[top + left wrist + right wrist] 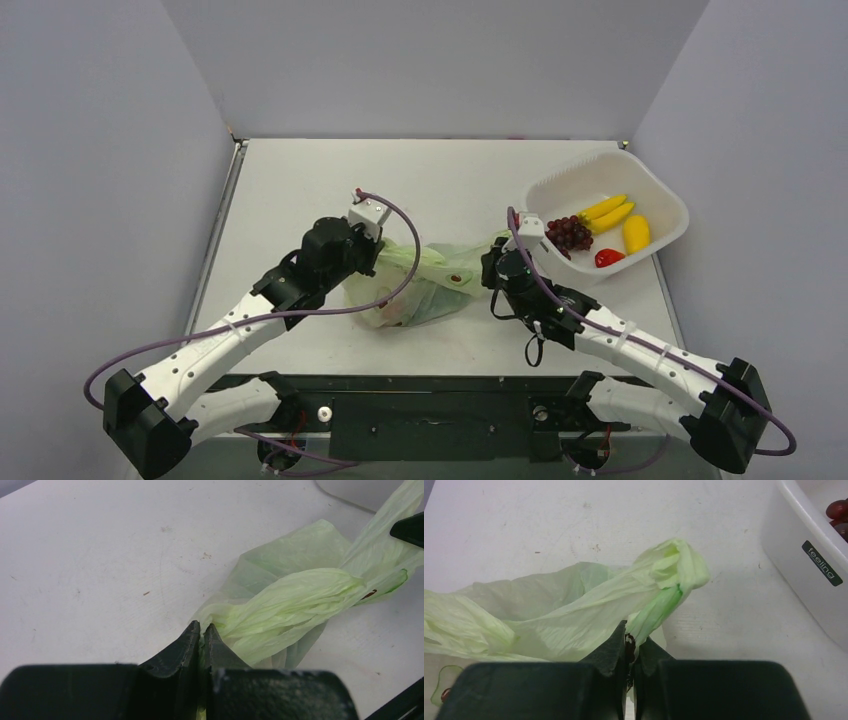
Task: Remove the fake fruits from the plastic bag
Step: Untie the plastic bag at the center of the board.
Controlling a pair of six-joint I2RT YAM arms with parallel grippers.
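Pale green bag (425, 290) lies mid-surface (330, 180), nearer the front edge. Left tool (201, 630) is clenched on one bunched end, right tool (629, 637) clenched on the other.

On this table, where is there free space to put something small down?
The widest bare patch of table lies between the back wall and the plastic bag, left of the white basket. Crowded: the gap between bag and basket, where the right claw pinches the bag; the left claw pinches its other end.
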